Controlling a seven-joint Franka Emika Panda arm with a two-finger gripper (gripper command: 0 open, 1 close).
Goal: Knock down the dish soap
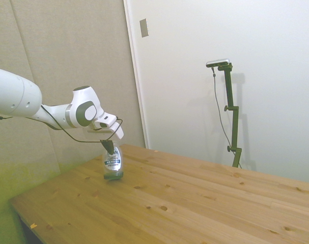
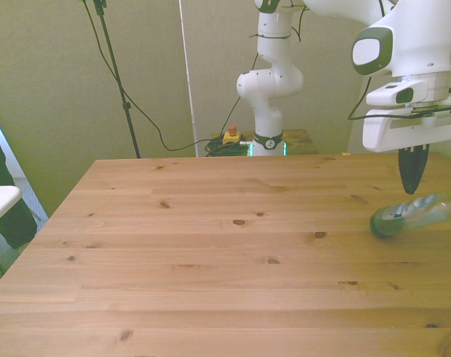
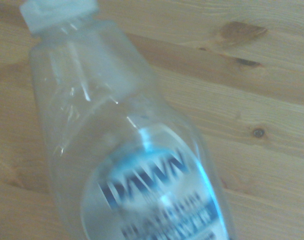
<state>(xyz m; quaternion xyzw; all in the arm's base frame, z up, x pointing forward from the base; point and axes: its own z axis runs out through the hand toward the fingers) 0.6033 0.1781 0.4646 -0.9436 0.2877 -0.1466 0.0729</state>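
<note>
**Dish soap bottle tipped on a wooden table, gripper above it**

The dish soap (image 2: 412,216) lies tilted on its side near the front view's right edge of the wooden table (image 2: 210,260), dark greenish bottom toward the middle. The gripper (image 2: 412,172) hangs just above it, its dark fingers pressed together, holding nothing. The wrist view shows the clear bottle's blue label and white cap (image 3: 59,12) against bare planks. Nothing else lies near the bottle.

Lab setup: bare walls, wooden table (image 2: 210,245), robot arm (image 2: 273,82), emergency-stop button (image 2: 231,136), floor cables.
</note>
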